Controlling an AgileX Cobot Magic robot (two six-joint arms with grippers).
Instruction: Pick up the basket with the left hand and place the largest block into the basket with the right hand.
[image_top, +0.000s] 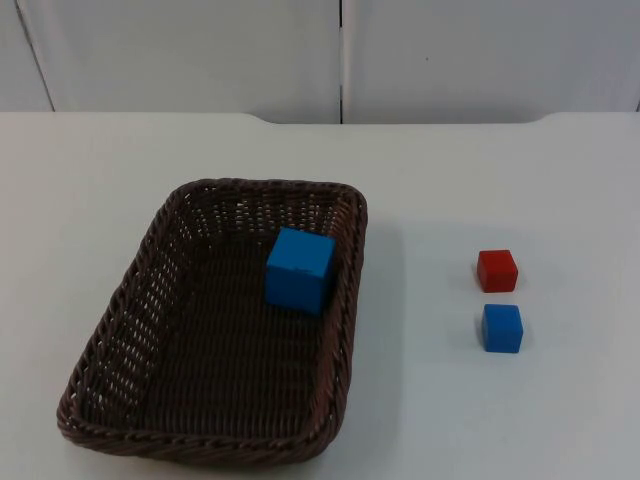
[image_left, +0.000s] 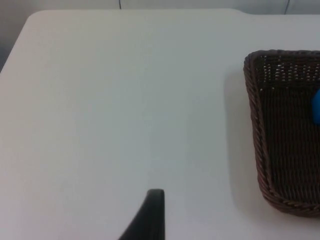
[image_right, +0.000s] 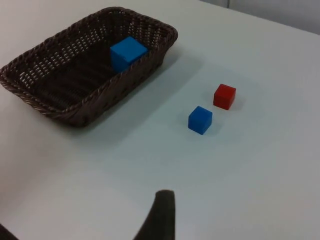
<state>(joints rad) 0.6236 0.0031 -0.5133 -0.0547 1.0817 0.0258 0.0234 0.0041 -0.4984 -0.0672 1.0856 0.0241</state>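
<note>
The large blue block (image_top: 299, 269) already lies in the basket (image_top: 120, 340) on the table; both grippers wait well clear of it, finger state unreadable; nothing seems left

Ahead of the left gripper's fingertip (image_left: 152, 212) lies open white table (image_left: 125, 100); the brown wicker basket (image_top: 215, 320) stands well off to one side of it. Before the right gripper's fingertip (image_right: 160, 215) bare table runs up to the small blue block (image_right: 200, 120) and red block (image_right: 224, 96), just apart. The large blue block (image_top: 299, 269) takes up the basket's far corner.
</note>
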